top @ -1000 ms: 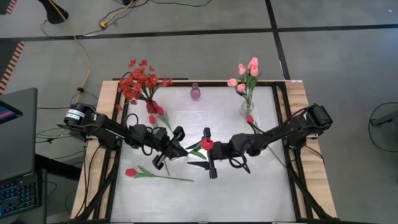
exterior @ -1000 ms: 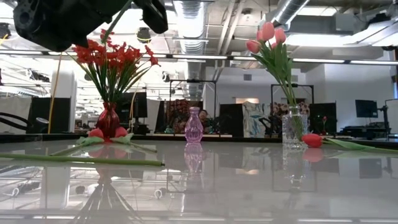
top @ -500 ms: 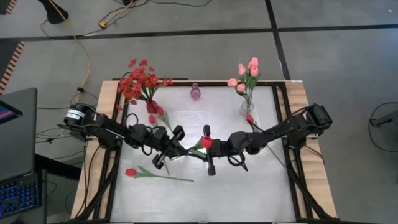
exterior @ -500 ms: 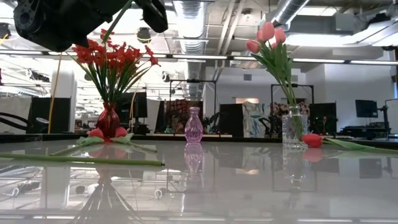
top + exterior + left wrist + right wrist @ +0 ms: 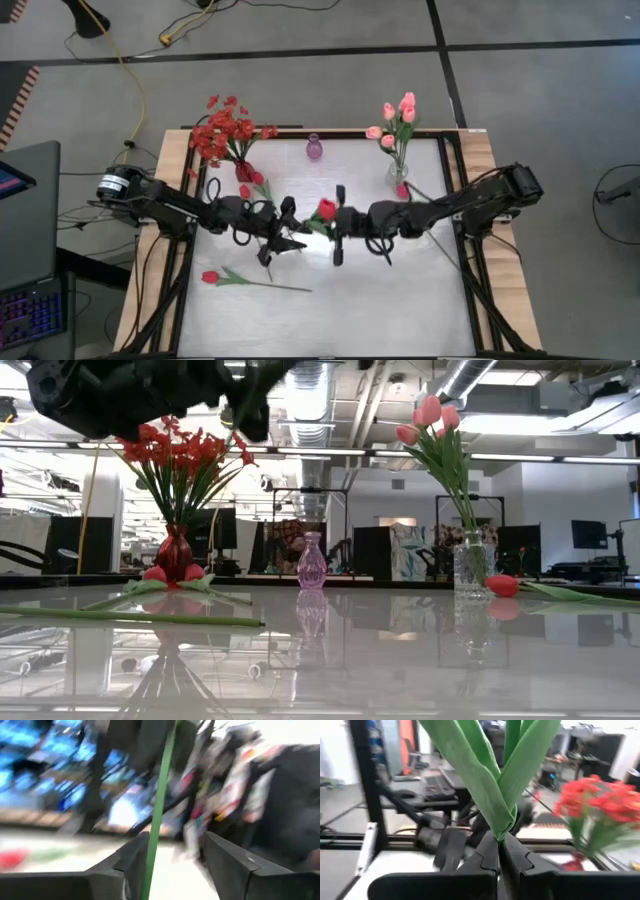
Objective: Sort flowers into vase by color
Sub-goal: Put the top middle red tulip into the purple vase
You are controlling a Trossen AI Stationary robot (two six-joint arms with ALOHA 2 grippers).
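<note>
High view: over the middle of the white table [image 5: 400, 300], the right gripper [image 5: 338, 222] is clamped on the green stem of a red tulip bud [image 5: 326, 208]; the left gripper [image 5: 283, 238] sits just beside it, fingers parted.

Left wrist view: a thin green stem [image 5: 159, 815] runs between the spread fingers [image 5: 235, 862].

Right wrist view: closed fingers [image 5: 512, 862] pinch the stem where the green leaves [image 5: 490, 775] fan out.
</note>
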